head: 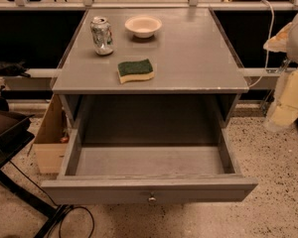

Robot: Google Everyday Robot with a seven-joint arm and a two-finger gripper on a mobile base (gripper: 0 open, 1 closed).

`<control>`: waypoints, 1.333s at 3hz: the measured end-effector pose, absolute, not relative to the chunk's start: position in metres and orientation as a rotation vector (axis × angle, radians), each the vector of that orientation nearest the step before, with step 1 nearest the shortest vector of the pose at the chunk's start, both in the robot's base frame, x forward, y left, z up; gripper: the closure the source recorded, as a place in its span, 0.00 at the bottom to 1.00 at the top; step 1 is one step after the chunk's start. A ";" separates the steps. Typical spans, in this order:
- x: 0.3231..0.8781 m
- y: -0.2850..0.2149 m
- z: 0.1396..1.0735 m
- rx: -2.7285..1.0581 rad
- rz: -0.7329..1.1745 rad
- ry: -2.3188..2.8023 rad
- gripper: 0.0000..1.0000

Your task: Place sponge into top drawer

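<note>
The sponge (135, 70), dark green on top with a yellow base, lies flat on the grey cabinet top (198, 58) near its front edge, left of centre. The top drawer (149, 190) is pulled fully open below it, its inside bare, with a small round metal knob (152, 199) at the centre of its front panel. My open gripper is only partly in view, pale and cut off at the right edge, beside the cabinet.
A crushed silver can (102, 35) and a white bowl (143, 26) stand at the back of the cabinet top. A cardboard box (49, 138) sits on the floor to the left. A black stand (10, 133) and cables are at the lower left.
</note>
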State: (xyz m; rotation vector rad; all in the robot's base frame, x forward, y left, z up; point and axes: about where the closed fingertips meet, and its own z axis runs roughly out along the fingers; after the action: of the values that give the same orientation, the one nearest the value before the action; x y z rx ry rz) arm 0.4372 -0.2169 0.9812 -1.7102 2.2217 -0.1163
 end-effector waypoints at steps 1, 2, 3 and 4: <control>0.437 -0.217 0.981 -1.710 -0.116 2.221 0.00; 0.446 -0.220 0.985 -1.673 -0.113 2.200 0.00; 0.494 -0.213 0.988 -1.589 -0.035 2.117 0.00; 0.577 -0.187 0.976 -1.471 0.134 1.996 0.00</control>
State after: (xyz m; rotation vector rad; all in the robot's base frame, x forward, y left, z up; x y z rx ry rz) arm 0.5768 -0.1874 0.9759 -1.4706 1.9958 0.1344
